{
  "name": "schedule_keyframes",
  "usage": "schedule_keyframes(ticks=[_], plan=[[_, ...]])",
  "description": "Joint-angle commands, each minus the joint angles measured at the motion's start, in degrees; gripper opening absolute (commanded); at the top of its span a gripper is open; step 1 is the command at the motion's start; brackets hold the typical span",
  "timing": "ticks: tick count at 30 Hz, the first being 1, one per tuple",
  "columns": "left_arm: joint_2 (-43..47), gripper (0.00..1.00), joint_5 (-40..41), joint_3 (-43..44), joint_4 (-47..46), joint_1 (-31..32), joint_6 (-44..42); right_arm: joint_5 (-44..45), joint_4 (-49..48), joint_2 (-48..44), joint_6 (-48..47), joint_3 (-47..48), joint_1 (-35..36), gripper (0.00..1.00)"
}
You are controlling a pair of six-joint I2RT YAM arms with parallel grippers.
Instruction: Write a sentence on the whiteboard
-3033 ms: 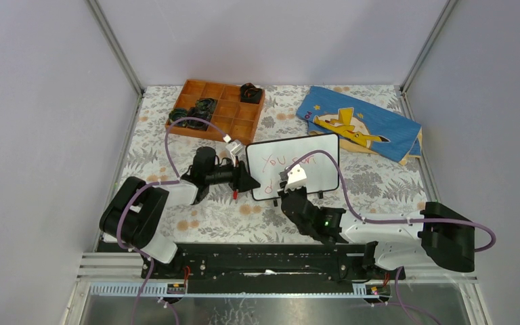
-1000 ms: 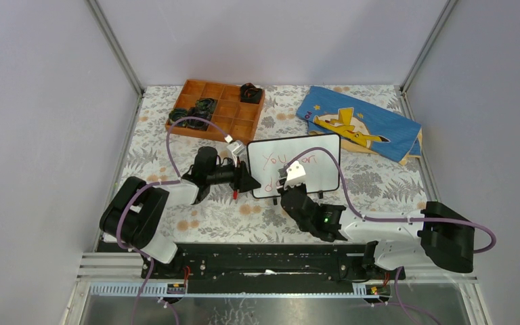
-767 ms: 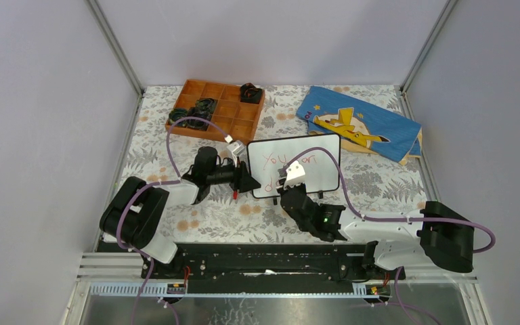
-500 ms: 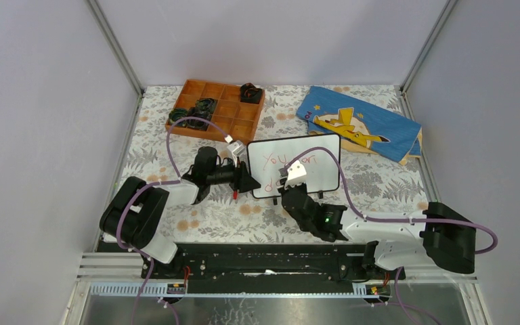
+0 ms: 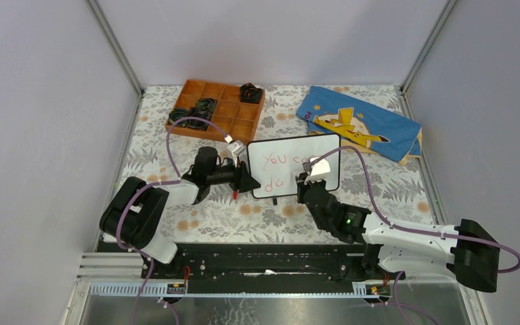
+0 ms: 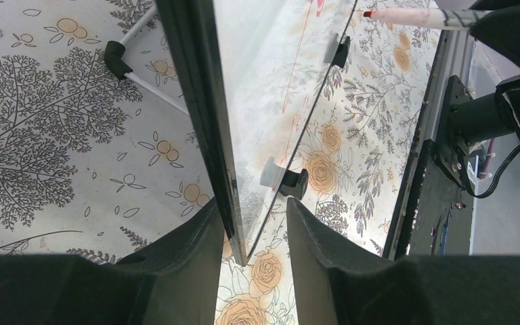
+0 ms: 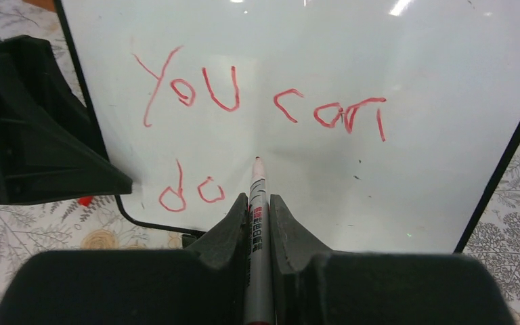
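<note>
It was a robotics lab cell: plain grey panels [image 5: 40, 101] on aluminium posts [image 5: 115, 47] enclosed a floral-covered surface [image 5: 393, 186], mounting rail [image 5: 264, 261] at 6 o'clock.

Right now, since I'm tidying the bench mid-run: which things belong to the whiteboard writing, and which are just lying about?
In use:
- whiteboard, its edge between the left gripper's part-open fingers
- red sentence, reading "You can do"
- marker, clamped in the right gripper

Lying about:
- orange tray holding black items
- blue cloth
</note>
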State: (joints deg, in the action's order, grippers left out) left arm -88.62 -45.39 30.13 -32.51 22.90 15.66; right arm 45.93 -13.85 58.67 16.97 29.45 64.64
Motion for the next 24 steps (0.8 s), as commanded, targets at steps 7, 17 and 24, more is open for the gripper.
schedule_keyframes(ticks=[7, 17, 24], plan=[[0.84, 0.45, 0.83, 1.25, 0.15, 0.66, -1.82, -1.72, -0.27, 0.40, 1.92, -1.19, -1.27, 0.00], [0.62, 0.45, 0.83, 1.34, 0.43, 0.75, -1.95, -2.19, -1.52, 1.99, 1.82, -0.89, -2.16, 0.00], [0.62, 0.45, 0.88, 1.41, 0.61, 0.84, -2.12, -2.90, -1.21, 2.91, 2.40, -1.07, -2.71, 0.00]])
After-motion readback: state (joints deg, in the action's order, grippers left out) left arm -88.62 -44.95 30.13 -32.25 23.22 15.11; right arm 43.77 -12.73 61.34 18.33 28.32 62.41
